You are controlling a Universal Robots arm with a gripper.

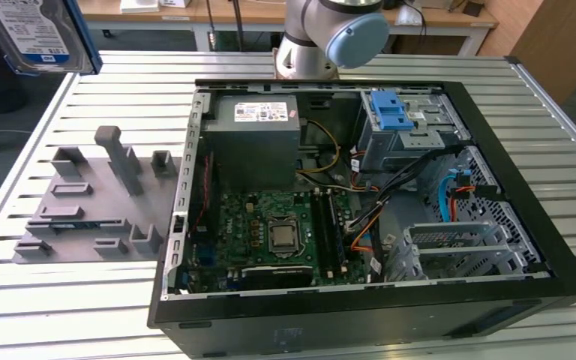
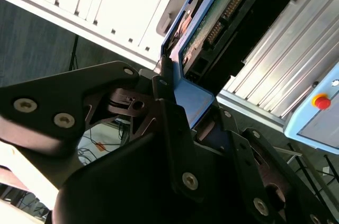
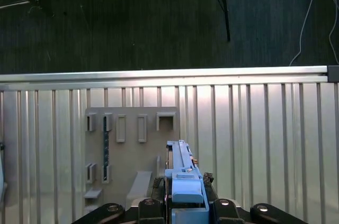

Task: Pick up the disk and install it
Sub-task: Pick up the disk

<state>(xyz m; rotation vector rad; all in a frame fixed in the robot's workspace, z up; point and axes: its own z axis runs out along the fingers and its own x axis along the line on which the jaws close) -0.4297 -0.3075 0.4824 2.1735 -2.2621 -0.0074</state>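
Blue-framed disk (image 1: 40, 34): held in the air over the table's far corner at the exterior view's left, well apart from the computer case. It is seen edge-on in the first wrist view (image 3: 180, 155).
Gripper (image 2: 193, 102): the black fingers (image 2: 169, 107) are closed against both sides of the disk's blue frame, clamping one end.
Table (image 1: 553, 127): slatted aluminium. It carries the case and the fixture plate.
Fixture plate (image 1: 88, 214): grey, with upright posts and slots. It lies flat just beside the case, at the exterior view's left.
Computer case (image 1: 533, 247): black, lying on its side with the panel off.
Case contents: grey power supply (image 1: 258, 142), green motherboard (image 1: 268, 225), bare blue bracket (image 1: 393, 112) on a drive cage, and a second silver cage (image 1: 468, 247).
Obstructions: black, orange and blue cables (image 1: 408, 176) cross the space between the two cages.
Labels: a white-and-blue label on the disk's face and a white sticker on the power supply.
Robot arm (image 1: 333, 34): stands behind the case.
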